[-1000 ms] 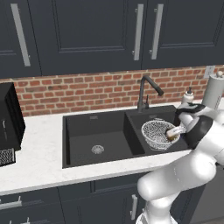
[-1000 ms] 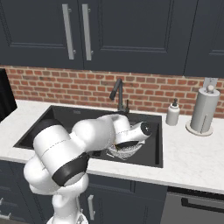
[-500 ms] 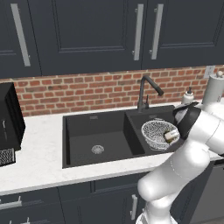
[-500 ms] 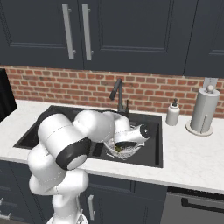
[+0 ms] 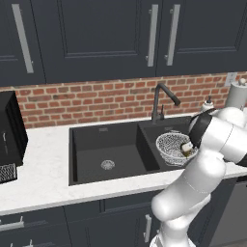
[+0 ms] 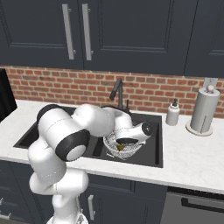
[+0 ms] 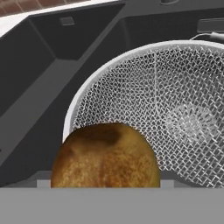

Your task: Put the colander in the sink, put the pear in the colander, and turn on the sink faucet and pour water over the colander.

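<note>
Golden-brown pear [image 7: 105, 155] is sitting right up against my hand camera, low in the frame, with the silvery mesh of the colander [image 7: 175, 109] spread out behind and below it. From where I'm driving, the claw [image 6: 120, 141] is down over the colander, and the pear is right at its tips. The fingertips themselves show on both sides of the fruit in the hand view, but I honestly can't tell whether the claw is pinching the pear or spread wide around it.

From the left base view the colander [image 5: 172, 146] sits in the smaller right basin of the dark charcoal sink [image 5: 96, 144], and I can make out the pear [image 5: 186, 148] at the colander's right side, tucked against the arm's dark wrist joint. In the right base view the arm curls over the front of the sink [image 6: 155, 146] and covers most of the colander [image 6: 114, 148].

The sink faucet [image 5: 161, 99] stands behind the divider between the two basins, stem upright, spout angled down toward the right basin. No water visible coming out of it.

Other stuff on the white surface [image 6: 192, 153]: a white soap bottle [image 6: 173, 113] just right of the sink at the brick wall, and a paper-towel roll [image 6: 204, 109] further right.
</note>
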Tool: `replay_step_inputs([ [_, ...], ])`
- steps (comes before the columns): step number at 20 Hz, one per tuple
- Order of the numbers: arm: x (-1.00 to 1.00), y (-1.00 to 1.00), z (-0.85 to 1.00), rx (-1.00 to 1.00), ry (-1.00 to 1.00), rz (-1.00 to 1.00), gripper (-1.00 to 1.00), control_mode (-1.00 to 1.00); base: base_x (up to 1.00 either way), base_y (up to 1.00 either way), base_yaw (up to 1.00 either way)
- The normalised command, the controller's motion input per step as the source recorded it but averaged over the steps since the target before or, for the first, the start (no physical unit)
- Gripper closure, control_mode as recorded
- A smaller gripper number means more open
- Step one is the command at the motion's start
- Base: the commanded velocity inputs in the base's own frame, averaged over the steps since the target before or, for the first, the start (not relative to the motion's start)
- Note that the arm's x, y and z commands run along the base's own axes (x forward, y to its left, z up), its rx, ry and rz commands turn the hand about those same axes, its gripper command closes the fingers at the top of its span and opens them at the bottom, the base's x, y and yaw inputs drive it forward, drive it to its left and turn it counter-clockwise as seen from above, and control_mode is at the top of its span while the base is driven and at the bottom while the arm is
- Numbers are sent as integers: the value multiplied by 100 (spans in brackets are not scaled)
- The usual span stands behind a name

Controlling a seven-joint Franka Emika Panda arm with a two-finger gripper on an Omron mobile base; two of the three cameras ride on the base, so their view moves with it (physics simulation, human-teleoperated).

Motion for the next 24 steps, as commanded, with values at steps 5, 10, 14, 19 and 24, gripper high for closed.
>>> replay_step_inputs([
  [5, 30, 0, 6, 0, 5, 0, 100, -100, 0, 0, 0],
  [10, 38, 0, -6, 0, 1, 0, 100, -100, 0, 0, 0],
  [14, 30, 0, -25, 0, 0, 0, 100, -100, 0, 0, 0],
  [19, 14, 0, -36, 0, 0, 2, 100, -100, 0, 0, 0],
  [24, 7, 0, -34, 0, 1, 2, 100, -100, 0, 0, 0],
])
